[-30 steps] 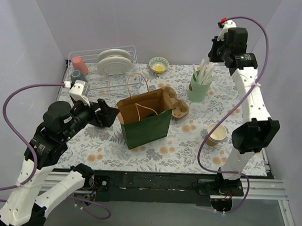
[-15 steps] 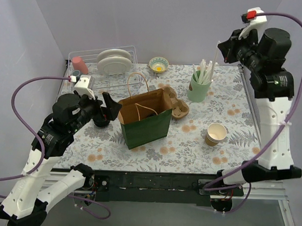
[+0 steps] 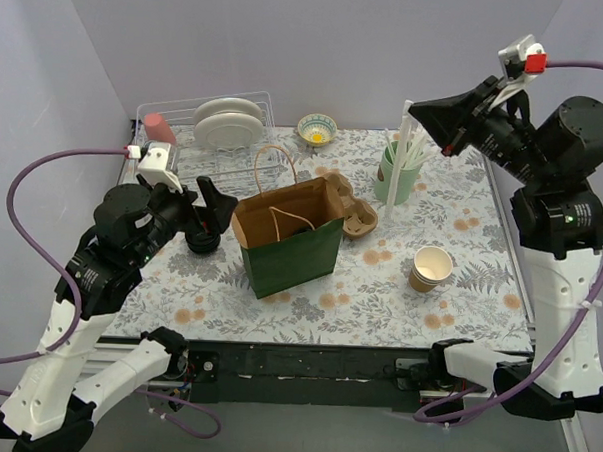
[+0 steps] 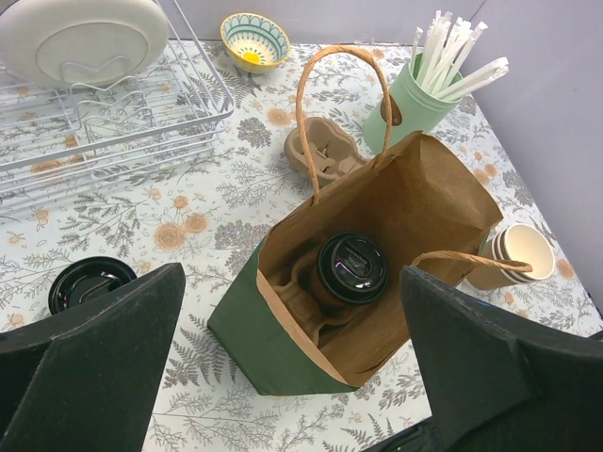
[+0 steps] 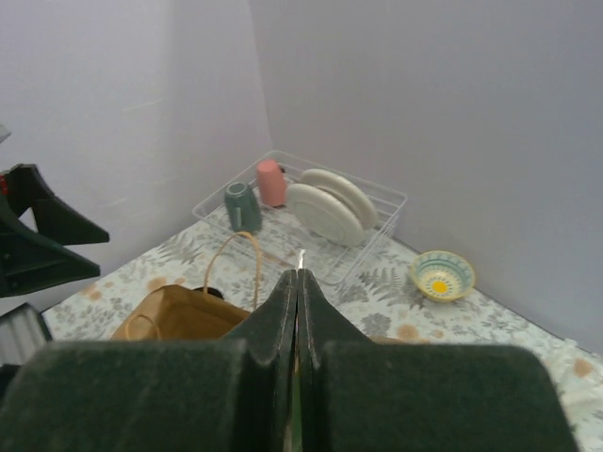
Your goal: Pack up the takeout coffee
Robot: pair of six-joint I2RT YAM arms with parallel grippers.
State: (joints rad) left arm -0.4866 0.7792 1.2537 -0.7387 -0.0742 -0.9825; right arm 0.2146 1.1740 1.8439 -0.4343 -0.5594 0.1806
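The takeout coffee (image 4: 351,268), a brown cup with a black lid, stands in a moulded carrier inside the open green paper bag (image 3: 292,256), which shows from above in the left wrist view (image 4: 283,339). My left gripper (image 3: 214,207) hovers left of the bag, open, with nothing between its fingers (image 4: 292,282). My right gripper (image 3: 415,108) is raised at the back right, shut on a white straw (image 3: 397,165) that hangs down beside the green cup. In the right wrist view only the straw's tip (image 5: 300,260) pokes out of the shut gripper (image 5: 298,275).
A mint-green cup (image 3: 396,180) full of straws stands at the back right, with a cardboard cup carrier (image 3: 356,218) behind the bag. Stacked paper cups (image 3: 432,267) sit front right. A wire dish rack (image 3: 200,147) and a bowl (image 3: 317,130) are at the back. A black lid (image 4: 89,281) lies left of the bag.
The right arm has swung up and leftward, carrying a straw out of the green cup. The left gripper has risen slightly beside the bag, still open.
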